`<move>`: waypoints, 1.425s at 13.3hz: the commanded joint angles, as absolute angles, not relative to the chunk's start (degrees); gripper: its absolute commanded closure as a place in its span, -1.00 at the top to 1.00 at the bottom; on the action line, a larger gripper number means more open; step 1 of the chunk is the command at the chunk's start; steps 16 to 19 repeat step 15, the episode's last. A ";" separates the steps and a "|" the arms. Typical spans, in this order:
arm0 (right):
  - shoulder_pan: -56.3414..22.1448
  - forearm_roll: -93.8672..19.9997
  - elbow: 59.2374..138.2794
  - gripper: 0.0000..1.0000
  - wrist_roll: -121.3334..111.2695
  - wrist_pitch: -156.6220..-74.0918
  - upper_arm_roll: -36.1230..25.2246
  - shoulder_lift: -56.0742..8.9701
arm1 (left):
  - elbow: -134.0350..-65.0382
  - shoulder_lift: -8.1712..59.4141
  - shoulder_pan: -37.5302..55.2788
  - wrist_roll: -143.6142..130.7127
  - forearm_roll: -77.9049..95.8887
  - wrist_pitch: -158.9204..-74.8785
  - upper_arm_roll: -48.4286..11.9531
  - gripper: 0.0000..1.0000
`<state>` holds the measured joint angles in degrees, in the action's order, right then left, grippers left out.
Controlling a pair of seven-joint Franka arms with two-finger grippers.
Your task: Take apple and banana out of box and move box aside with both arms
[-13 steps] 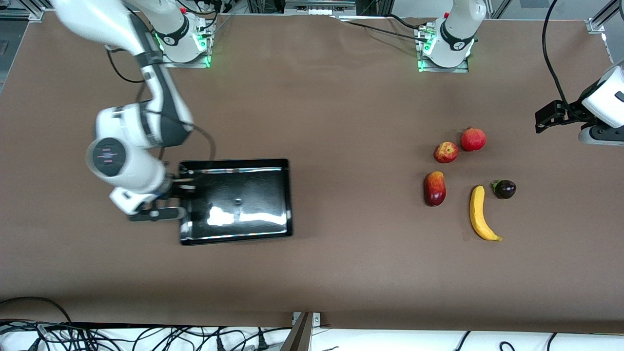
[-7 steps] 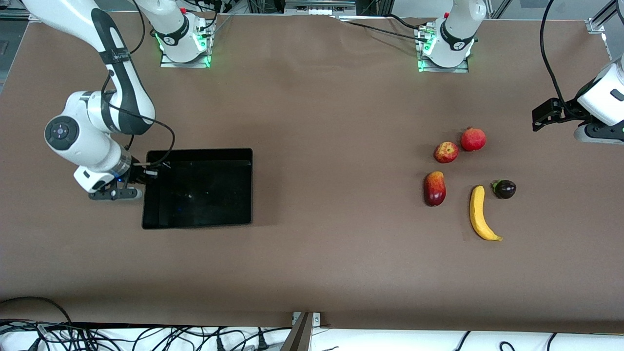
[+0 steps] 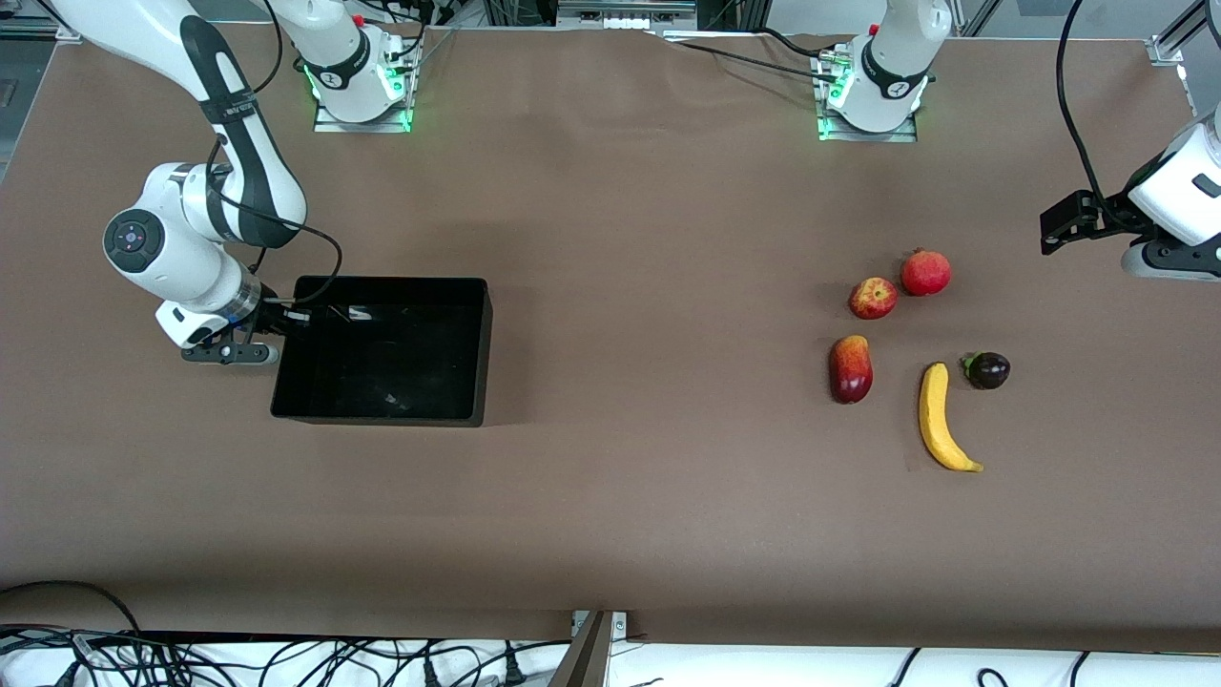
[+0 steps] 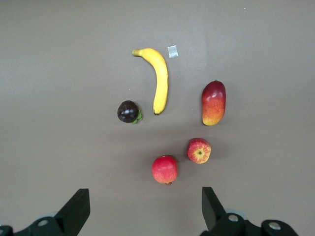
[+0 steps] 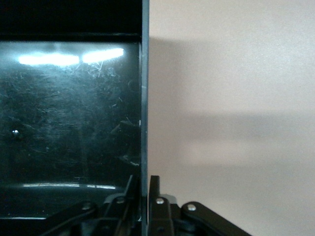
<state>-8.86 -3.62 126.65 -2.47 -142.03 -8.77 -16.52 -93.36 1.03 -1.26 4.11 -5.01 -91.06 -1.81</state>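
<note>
The black box (image 3: pixel 382 408) sits toward the right arm's end of the table. My right gripper (image 3: pixel 286 320) is shut on the box's end wall (image 5: pixel 144 98), one finger inside and one outside (image 5: pixel 142 181). The box's inside is empty. The fruits lie together toward the left arm's end: a yellow banana (image 3: pixel 940 420), a red-and-yellow apple (image 3: pixel 873 298), a red pomegranate (image 3: pixel 925 272), a red mango (image 3: pixel 850 368) and a dark purple fruit (image 3: pixel 987 369). My left gripper (image 3: pixel 1164 260) is open and empty (image 4: pixel 142 210), up in the air by the table's end, with the banana (image 4: pixel 160 78) and apple (image 4: pixel 199 150) below it.
A small white scrap (image 4: pixel 173 51) lies on the brown table beside the banana's tip. The two arm bases (image 3: pixel 358 86) (image 3: pixel 873 91) stand along the table's edge farthest from the front camera. Cables hang under the table's near edge (image 3: pixel 286 658).
My right gripper has carried the box toward the right arm's end of the table, and the box's nearer wall now shows its outer face. The left arm has barely moved. The fruits have not moved.
</note>
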 commanded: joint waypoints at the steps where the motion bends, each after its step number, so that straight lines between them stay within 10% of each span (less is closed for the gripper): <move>1: -8.70 -3.87 123.96 1.00 -3.78 -136.62 -7.74 -13.28 | -93.08 0.53 -1.32 4.04 -3.87 -90.44 -2.02 1.00; 7: -9.66 -3.43 91.80 1.00 -5.98 -96.90 -6.06 -12.92 | -91.58 0.97 -0.88 3.78 -3.96 -90.18 -2.11 1.00; 19: -9.76 -3.16 87.19 1.00 -5.98 -89.91 -6.86 -5.71 | -90.44 1.49 -0.79 4.04 -4.48 -90.26 -3.52 1.00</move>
